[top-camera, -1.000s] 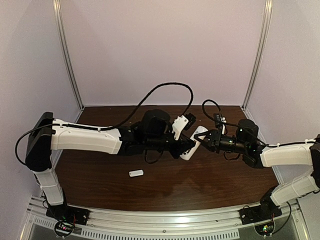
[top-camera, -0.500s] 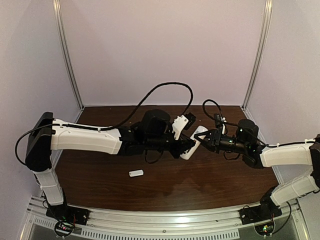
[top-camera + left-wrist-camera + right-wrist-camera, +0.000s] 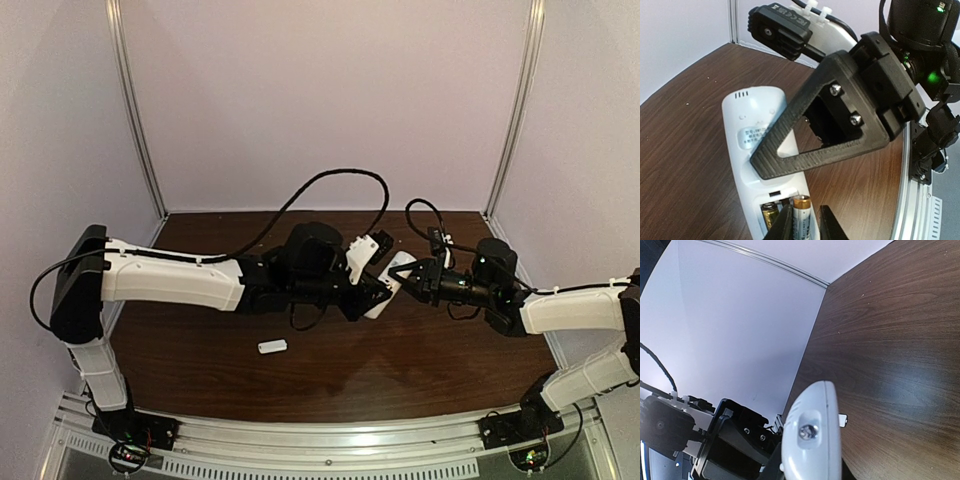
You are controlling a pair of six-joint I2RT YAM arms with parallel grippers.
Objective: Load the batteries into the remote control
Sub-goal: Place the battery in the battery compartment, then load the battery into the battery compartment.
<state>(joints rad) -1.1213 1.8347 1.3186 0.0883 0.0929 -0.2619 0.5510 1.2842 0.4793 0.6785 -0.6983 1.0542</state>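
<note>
Lilac walls enclose a dark wood table (image 3: 180,380); both arms meet above its middle. Overhead, the remote control (image 3: 400,265) lies slantwise, long axis running near-left to far-right. Its emitter end points toward the right arm and its plain back faces up.

The right gripper (image 3: 408,281) is clamped on that far end, and one black triangular finger (image 3: 840,147) crosses the printed label. The left gripper (image 3: 372,296) sits over the recess end. Its fingertips (image 3: 784,225) are parted narrowly around a golden battery (image 3: 802,220). A duller battery (image 3: 770,214) lies beside it in the recess.

Only the left wrist view shows the recess and both cells (overhead, the gripper hides them). Only the right wrist view shows the emitter end (image 3: 809,432) head-on, with table surface behind it.

A small white cover piece (image 3: 272,346) lies on the table nearer the arm bases, well apart from the remote.

Against the frame half a second earlier, the left gripper covers more of the remote's middle. The cover piece is unmoved.
</note>
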